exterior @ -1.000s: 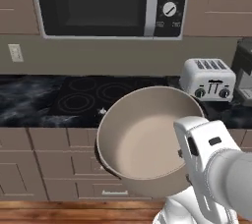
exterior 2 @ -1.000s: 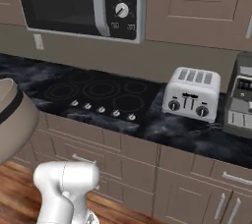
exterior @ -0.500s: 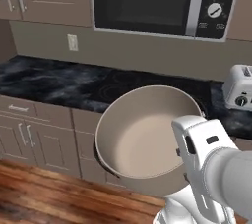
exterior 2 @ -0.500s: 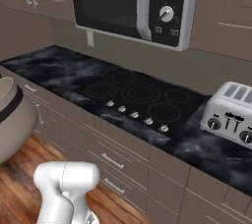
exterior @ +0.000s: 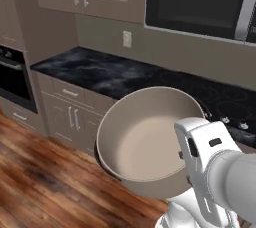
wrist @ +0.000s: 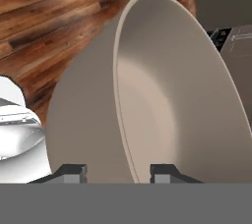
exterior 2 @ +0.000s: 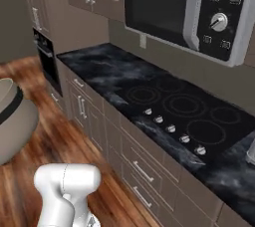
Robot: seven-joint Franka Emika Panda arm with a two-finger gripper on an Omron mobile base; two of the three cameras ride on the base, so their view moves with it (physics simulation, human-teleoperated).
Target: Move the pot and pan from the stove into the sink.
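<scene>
My fingertips [wrist: 74,171] straddle the wall of the pot [wrist: 162,105], one outside and one inside, so I read the gripper [wrist: 118,173] as clamped on the rim. The beige pot hangs in the air, tipped so its pale interior faces the left base camera [exterior: 150,142], out over the wooden floor [exterior: 45,172] in front of the lower cabinets [exterior: 70,117]. From my right base camera I see the pot's outer side at the far left edge [exterior 2: 15,121]. The stove [exterior 2: 184,116] sits in the black marbled counter [exterior 2: 99,66] under the microwave [exterior 2: 184,7], apart from the pot, its burners bare
</scene>
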